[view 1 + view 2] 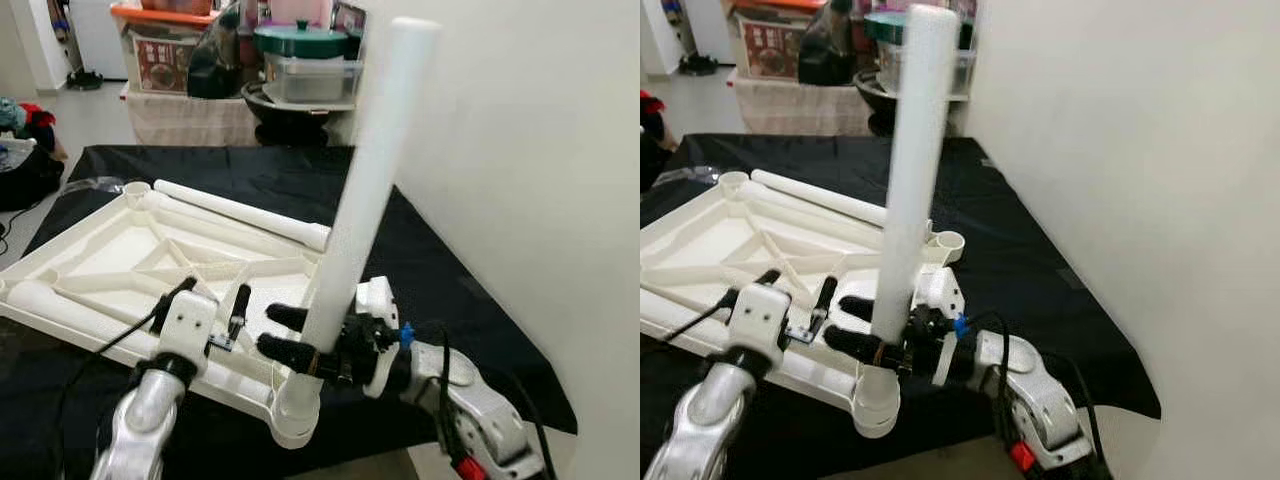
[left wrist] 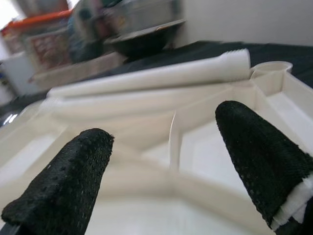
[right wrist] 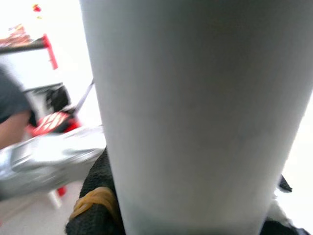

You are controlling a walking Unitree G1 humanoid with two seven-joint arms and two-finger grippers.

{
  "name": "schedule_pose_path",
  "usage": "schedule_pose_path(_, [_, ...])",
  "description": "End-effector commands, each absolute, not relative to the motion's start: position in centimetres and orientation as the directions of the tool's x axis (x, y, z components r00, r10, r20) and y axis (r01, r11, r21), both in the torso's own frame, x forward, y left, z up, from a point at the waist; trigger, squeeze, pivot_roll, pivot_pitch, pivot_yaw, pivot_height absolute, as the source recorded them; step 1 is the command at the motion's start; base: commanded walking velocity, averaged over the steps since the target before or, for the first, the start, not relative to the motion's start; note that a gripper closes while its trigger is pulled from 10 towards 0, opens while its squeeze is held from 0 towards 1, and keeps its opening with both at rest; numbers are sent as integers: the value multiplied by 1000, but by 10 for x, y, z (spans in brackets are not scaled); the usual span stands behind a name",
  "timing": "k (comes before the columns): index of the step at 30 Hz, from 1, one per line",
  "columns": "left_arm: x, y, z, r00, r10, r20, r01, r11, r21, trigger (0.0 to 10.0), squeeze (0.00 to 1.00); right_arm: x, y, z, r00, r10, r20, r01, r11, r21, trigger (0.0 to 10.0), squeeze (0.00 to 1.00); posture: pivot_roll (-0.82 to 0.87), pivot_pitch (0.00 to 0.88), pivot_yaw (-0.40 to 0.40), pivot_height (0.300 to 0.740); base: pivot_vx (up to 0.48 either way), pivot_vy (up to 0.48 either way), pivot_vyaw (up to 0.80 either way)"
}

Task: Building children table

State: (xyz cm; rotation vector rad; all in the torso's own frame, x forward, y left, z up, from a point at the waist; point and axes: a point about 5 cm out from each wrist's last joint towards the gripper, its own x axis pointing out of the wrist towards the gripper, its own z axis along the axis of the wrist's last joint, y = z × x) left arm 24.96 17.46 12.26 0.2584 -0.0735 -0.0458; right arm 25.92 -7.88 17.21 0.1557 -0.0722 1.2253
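The white children's tabletop (image 1: 110, 262) lies upside down on a black cloth, its ribbed underside up. A long white table leg (image 1: 362, 185) stands tilted in the near corner socket (image 1: 296, 410). My right gripper (image 1: 288, 334) is shut on this leg just above the socket, and the leg's grey-white tube (image 3: 195, 107) looms close in the right wrist view. My left gripper (image 1: 212, 300) is open over the tabletop's near rim, left of the standing leg, its black fingers (image 2: 68, 181) spread above the ribs. Another white leg (image 1: 240, 213) lies along the far edge.
A white wall (image 1: 520, 180) rises close on the right. The black cloth (image 1: 440, 270) covers the low surface up to its right edge. Behind it stand boxes (image 1: 160, 50), a grey lidded bin with a green lid (image 1: 305, 60) and clutter on the floor at far left.
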Motion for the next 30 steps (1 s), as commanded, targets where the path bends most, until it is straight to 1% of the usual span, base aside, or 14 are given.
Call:
schedule_pose_path(1, [245,175,125,997,-32,72,13,967,256,10000,0,268,-87,150,464,885,36,-882,458,113,10000,0,102,0,-97,740,0,0,0])
schedule_pose_path(2, [239,175,123,998,-24,65,6,965,261,10000,0,273,-89,150,512,858,43,-856,505,110,10000,0,106,0,-102,740,0,0,0])
schedule_pose_path(3, [239,175,123,998,-24,65,6,965,261,10000,0,273,-89,150,512,858,43,-856,505,110,10000,0,106,0,-102,740,0,0,0])
schedule_pose_path(4, [233,176,120,998,-6,59,-10,965,262,10000,0,280,-92,151,576,816,49,-816,570,99,10000,0,114,0,-110,740,0,0,0])
schedule_pose_path(6, [233,176,120,998,-6,59,-10,965,262,10000,0,280,-92,151,576,816,49,-816,570,99,10000,0,114,0,-110,740,0,0,0])
schedule_pose_path(7, [227,178,118,999,12,50,-25,963,268,10000,0,284,-94,152,615,786,60,-787,608,103,10000,0,117,0,-111,740,0,0,0])
schedule_pose_path(8, [222,181,116,999,26,40,-36,961,274,10000,0,286,-94,153,637,768,69,-770,629,106,10000,0,126,0,-113,740,0,0,0])
schedule_pose_path(16, [218,185,115,999,29,22,-34,957,289,10000,0,282,-88,153,633,770,80,-773,627,96,10000,0,130,0,-107,740,0,0,0])
schedule_pose_path(17, [217,184,115,999,30,17,-33,957,289,10000,0,280,-86,152,621,779,82,-783,615,93,10000,0,129,0,-105,740,0,0,0])
schedule_pose_path(18, [217,184,115,999,32,13,-34,957,289,10000,0,277,-84,151,592,802,82,-805,585,99,10000,0,130,0,-106,740,0,0,0])
schedule_pose_path(22, [217,186,116,999,39,6,-39,956,291,10000,0,259,-79,147,418,905,80,-904,407,130,10000,0,131,0,-108,740,0,0,0])
schedule_pose_path(23, [217,186,116,999,39,6,-39,956,291,10000,0,259,-79,147,418,905,80,-904,407,130,10000,0,131,0,-108,740,0,0,0])
schedule_pose_path(27, [221,185,117,999,40,13,-42,959,280,10000,0,255,-81,146,267,963,31,-959,262,112,10000,0,139,0,-117,740,0,0,0])
schedule_pose_path(30, [222,183,117,999,37,13,-39,961,273,10000,0,257,-79,152,186,982,28,-977,182,108,10000,0,140,0,-120,740,0,0,0])
